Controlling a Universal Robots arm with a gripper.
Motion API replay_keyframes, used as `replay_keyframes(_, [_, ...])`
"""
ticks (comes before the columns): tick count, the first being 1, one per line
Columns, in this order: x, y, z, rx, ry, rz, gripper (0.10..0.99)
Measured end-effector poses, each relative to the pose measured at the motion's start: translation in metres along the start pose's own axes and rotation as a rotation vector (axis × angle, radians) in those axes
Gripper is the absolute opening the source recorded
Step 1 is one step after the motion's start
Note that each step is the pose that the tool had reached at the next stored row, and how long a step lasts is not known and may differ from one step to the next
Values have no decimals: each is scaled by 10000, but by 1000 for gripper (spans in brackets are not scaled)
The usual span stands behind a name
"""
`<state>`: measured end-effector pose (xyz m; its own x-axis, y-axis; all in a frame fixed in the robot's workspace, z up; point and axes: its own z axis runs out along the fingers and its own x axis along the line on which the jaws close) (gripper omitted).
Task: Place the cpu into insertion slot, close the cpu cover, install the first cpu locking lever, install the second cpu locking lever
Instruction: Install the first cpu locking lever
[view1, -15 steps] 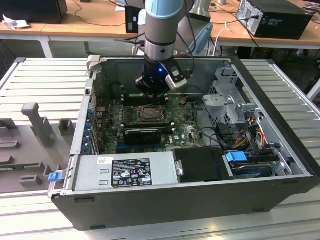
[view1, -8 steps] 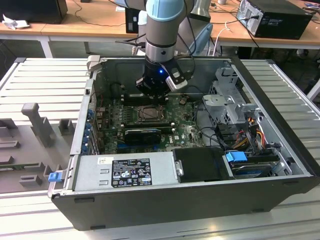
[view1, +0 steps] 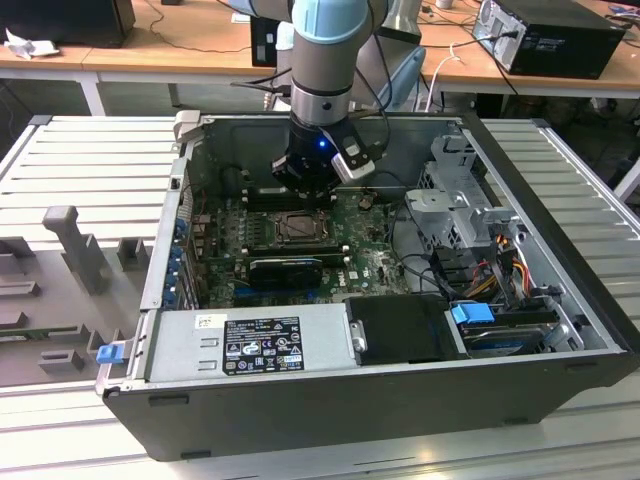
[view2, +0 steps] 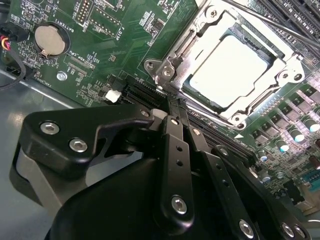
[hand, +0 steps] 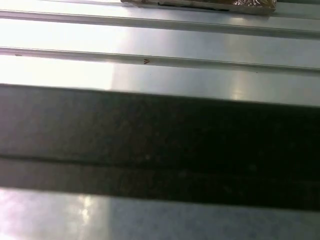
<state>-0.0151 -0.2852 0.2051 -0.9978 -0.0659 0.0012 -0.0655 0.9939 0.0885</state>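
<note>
Your claw (view2: 172, 107) hangs just beside the insertion slot (view2: 235, 65), its two fingers pressed together, holding nothing. The cpu cover (view2: 172, 57) lies shut over the cpu (view2: 235, 70). You look to be on the levers; they need a careful push.

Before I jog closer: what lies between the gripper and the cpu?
In the second wrist view, only the cpu cover's metal frame edge separates the gripper from the cpu.
</note>
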Motion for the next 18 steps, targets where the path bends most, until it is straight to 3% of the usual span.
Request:
replay_keyframes(8, [1,-6,5,113,8,1,106])
replay_keyframes(18, [2,-26,32,151,11,1,106])
